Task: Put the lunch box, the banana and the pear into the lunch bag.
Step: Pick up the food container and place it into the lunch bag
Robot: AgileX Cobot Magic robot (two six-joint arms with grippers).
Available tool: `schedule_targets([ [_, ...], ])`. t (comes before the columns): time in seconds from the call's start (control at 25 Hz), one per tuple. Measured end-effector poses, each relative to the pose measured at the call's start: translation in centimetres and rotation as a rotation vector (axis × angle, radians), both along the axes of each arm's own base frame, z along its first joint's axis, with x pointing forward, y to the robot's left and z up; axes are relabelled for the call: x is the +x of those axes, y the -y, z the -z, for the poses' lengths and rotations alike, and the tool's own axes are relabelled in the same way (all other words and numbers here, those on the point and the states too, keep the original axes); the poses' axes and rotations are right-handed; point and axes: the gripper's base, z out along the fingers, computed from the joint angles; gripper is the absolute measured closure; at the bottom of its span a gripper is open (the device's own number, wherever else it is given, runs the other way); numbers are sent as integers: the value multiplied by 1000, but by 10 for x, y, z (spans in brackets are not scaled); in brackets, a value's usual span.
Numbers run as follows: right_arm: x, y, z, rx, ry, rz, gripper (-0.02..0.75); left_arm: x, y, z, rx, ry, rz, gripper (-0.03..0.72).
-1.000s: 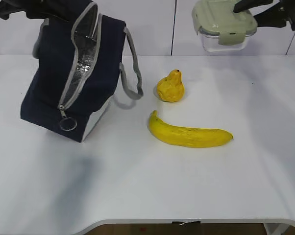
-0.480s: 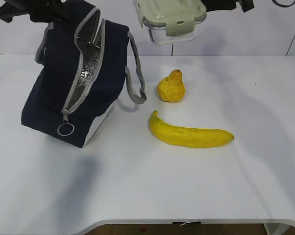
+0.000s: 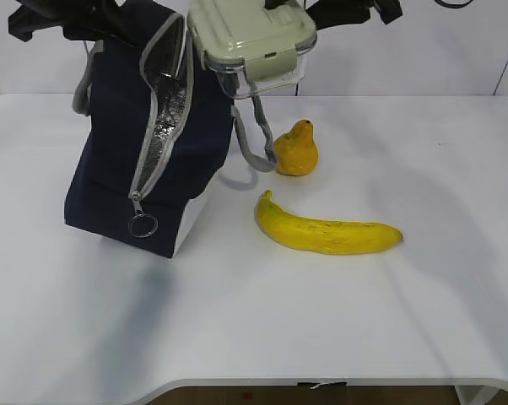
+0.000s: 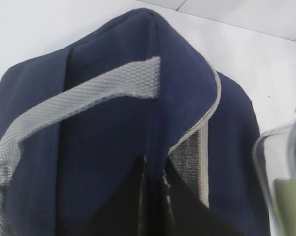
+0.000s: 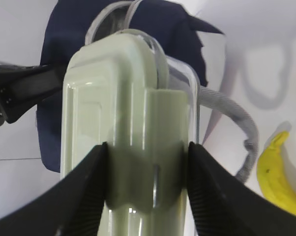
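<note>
We carry the lunch box (image 3: 252, 44) clamped in our right tool (image 5: 145, 169), at the lunch bag's (image 3: 144, 143) 1 o'clock beside its unzipped mouth; our left tool pinches the bag's top so the opening gapes; the pear (image 3: 294, 149) and banana (image 3: 326, 229) wait on the worktop (image 3: 338, 321); no lettering is legible.

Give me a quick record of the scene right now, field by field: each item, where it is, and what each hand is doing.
lunch box: held in the air beside the bag's opening
lunch bag: unzipped, tilted, top held up
pear: on the table, by the bag's strap
banana: on the table, in front of the pear
right hand: shut on lunch box
left hand: gripping the bag's top edge
</note>
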Motion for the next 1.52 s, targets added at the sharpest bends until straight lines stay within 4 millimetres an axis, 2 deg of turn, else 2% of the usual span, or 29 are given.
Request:
schedule_targets([
  [0.28,-5,-27,7,-55,-15,-23,350,-1,4,0,-13,-3,-6,693],
  [0.48,4,-40,27,-69,-27,-16,350,-1,4,-2,-22,-4,-8,693],
  [0.76,14,-55,35,-86,49,29,350,-3,8,-5,-92,-22,-12,693],
  [0.96,13,-81,46,-88,76,5,350,-3,9,-6,-124,-32,-14,693],
  [1.2,3,-110,47,-103,156,-68,350,-5,17,-10,-153,-8,-10,693],
  [1.52,2,-117,50,-111,168,-90,350,-8,24,-13,-190,-7,-4,693],
])
